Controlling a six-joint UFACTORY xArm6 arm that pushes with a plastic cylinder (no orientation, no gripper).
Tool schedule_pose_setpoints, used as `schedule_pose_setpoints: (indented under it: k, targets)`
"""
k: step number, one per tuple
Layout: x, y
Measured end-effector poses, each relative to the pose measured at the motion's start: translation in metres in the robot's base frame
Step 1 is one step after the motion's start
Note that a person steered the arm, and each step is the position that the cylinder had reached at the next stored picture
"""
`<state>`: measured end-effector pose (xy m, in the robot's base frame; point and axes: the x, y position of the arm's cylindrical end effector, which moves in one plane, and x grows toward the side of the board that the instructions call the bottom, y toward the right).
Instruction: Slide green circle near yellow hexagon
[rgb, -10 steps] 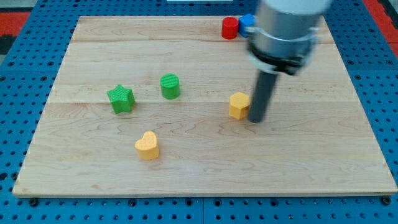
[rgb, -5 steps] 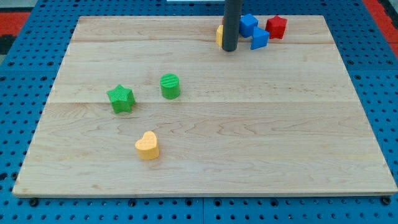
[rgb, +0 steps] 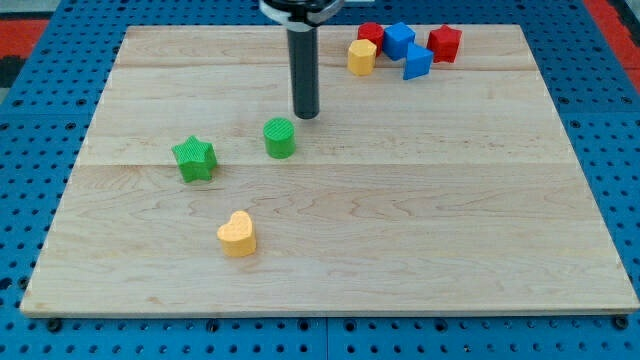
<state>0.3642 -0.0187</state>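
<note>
The green circle (rgb: 280, 137) lies left of the board's middle. The yellow hexagon (rgb: 362, 57) lies near the view's top, touching a cluster of red and blue blocks. My tip (rgb: 305, 115) stands on the board just above and to the right of the green circle, with a small gap between them. The rod rises to the view's top edge. The hexagon is well up and to the right of the tip.
A green star (rgb: 194, 159) lies left of the circle. A yellow heart (rgb: 238, 234) lies lower down. A red block (rgb: 372, 35), two blue blocks (rgb: 398, 39) (rgb: 417, 62) and a red star (rgb: 444, 43) crowd beside the hexagon. The wooden board (rgb: 560, 200) sits on a blue pegboard.
The yellow hexagon went from the board's middle right to the top cluster. My tip then left it and came down-left to beside the green circle, which has shifted slightly right.
</note>
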Motion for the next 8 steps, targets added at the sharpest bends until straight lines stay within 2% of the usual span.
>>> schedule_pose_setpoints:
  k: [1,2,3,4,6,8]
  targets:
    - [0.008,-0.088]
    - [0.033,-0.079]
    - [0.056,-0.042]
    - [0.056,0.032]
    - [0.084,0.064]
    - [-0.024,0.088]
